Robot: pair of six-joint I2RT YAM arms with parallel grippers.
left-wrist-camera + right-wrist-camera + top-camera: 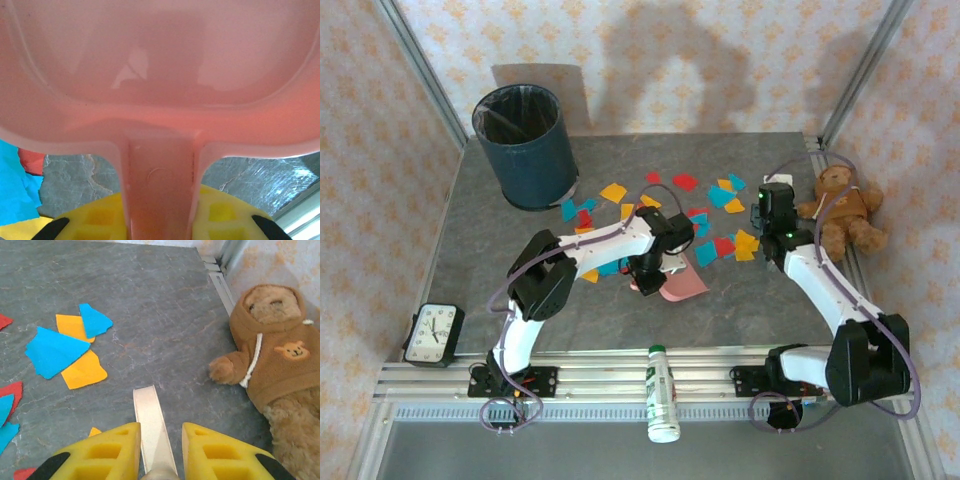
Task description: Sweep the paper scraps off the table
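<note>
We see left claw [160, 205] clamped on the handle of pink plastic dustpan [160, 65], pan ahead of it. Right claw [160, 432] pinches a cream flat strip [148, 407]. Small red, orange, blue paper scraps [55, 351] lie ahead-left of it on grey stone-patterned table [160, 305]; brown plush bear [280, 355] to its right.

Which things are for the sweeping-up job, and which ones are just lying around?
For the job:
paper scraps
table
pink dustpan, held in the left pincer
pale handle, held in the right pincer
blue bin, probably where the scraps go

Just lying about:
teddy bear
clock
bottle
</note>
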